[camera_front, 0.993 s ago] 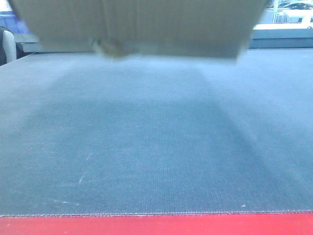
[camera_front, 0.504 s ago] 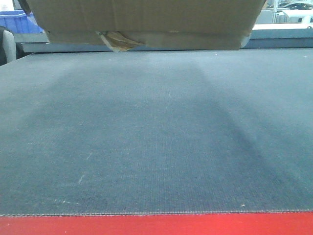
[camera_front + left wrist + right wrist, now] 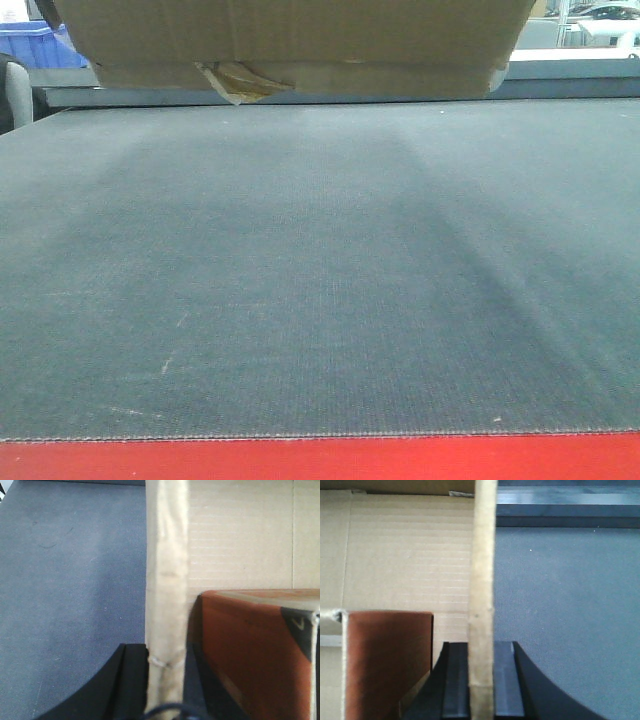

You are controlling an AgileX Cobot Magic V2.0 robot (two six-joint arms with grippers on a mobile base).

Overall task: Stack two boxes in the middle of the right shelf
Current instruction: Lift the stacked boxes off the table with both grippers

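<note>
One brown cardboard box (image 3: 300, 35) with a torn tape scrap (image 3: 235, 82) on its lower edge hangs above the far part of the grey platform (image 3: 320, 280). In the left wrist view my left gripper (image 3: 165, 680) is shut on the box's left wall (image 3: 166, 570), one black finger on each side. In the right wrist view my right gripper (image 3: 481, 680) is shut on the right wall (image 3: 483, 580) in the same way. A reddish-brown panel (image 3: 250, 655) stands inside the box, next to each pinched wall. The shelf is out of view.
The grey fabric platform has a red front edge (image 3: 320, 460). A blue bin (image 3: 40, 42) stands at the far left behind it. A pale grey ledge (image 3: 575, 68) runs along the back right. A grey rounded object (image 3: 15, 92) sits at the left edge.
The box has risen a little in the front view and is no longer blurred. Over the last half second it has barely moved.
</note>
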